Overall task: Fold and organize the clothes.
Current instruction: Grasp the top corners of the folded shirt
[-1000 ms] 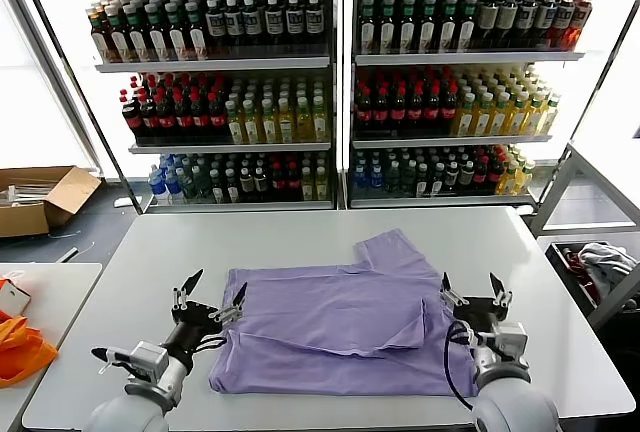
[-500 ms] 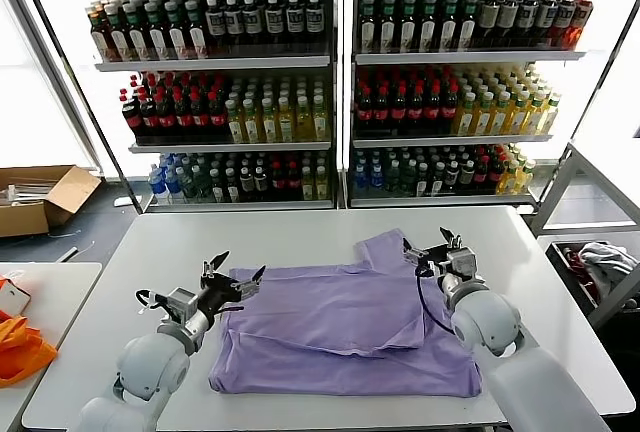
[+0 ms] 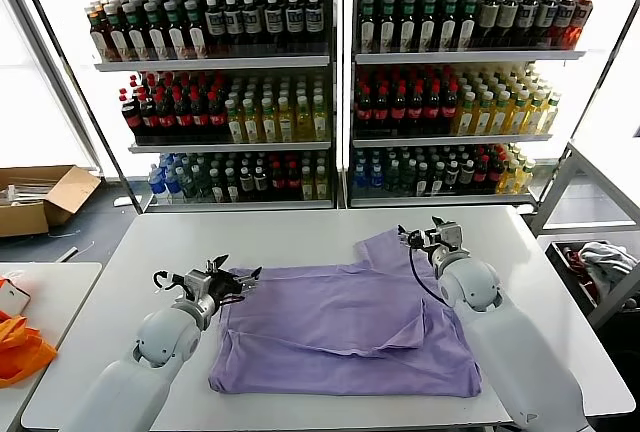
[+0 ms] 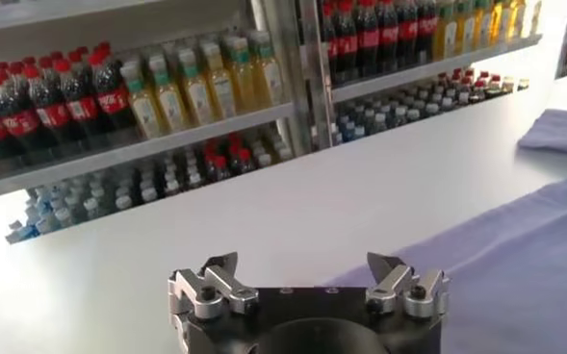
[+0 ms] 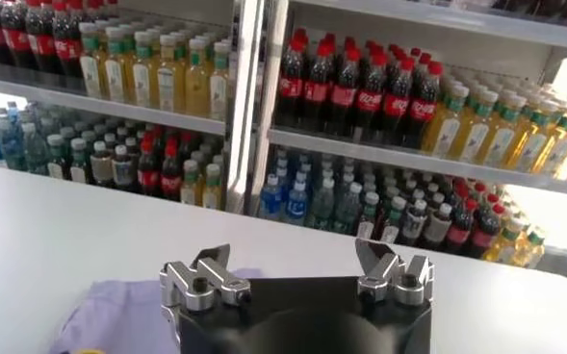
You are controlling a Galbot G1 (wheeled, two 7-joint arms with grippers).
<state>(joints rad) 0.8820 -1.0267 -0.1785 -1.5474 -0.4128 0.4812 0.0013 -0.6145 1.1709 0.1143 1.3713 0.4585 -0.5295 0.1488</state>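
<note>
Where laid on table (image 3: 300, 237), lavender T-shirt (image 3: 350, 327) half-folded, wrinkled.

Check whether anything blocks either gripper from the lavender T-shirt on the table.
Nothing visible does. The left gripper, open, hangs at the lavender T-shirt's far left corner; the right gripper, open, hangs by its far sleeve. Only bare white table lies around them.

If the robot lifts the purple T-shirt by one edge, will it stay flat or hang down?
The purple T-shirt would probably hang limp: it already lies in soft folds and wrinkles on the table. It looks thin, so likely light. The folded layers may slide apart unless the left hand and right hand lift together.
</note>
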